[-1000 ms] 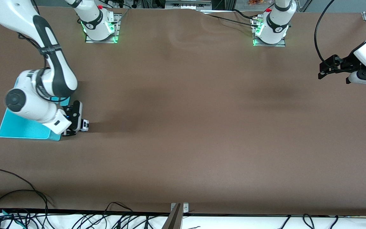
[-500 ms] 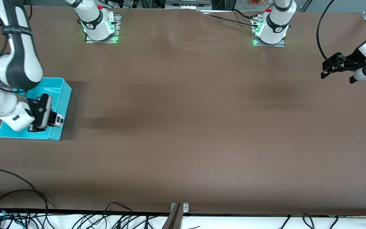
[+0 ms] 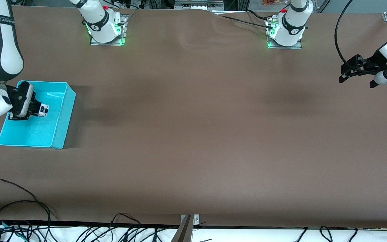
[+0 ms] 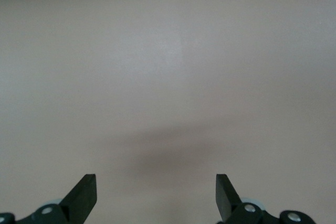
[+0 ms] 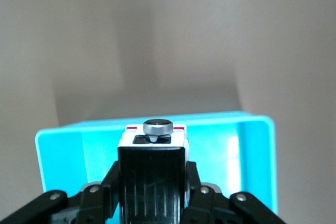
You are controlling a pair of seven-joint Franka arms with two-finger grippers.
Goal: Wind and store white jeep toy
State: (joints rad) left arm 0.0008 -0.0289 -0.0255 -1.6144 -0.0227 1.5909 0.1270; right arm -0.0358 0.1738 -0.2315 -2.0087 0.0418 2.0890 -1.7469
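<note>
Front view, middle left: right gripper, clamped on white jeep toy, now moved over turquoise bin — release pending. Upper right: left gripper idle, spread wide.

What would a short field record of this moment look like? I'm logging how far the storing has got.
toy: small white jeep toy with black roof, held over the bin
bin: turquoise plastic bin, at the right arm's end of the table
right gripper: shut on the toy, over the bin
left gripper: open, waiting above bare table
stage: toy not yet released
</note>
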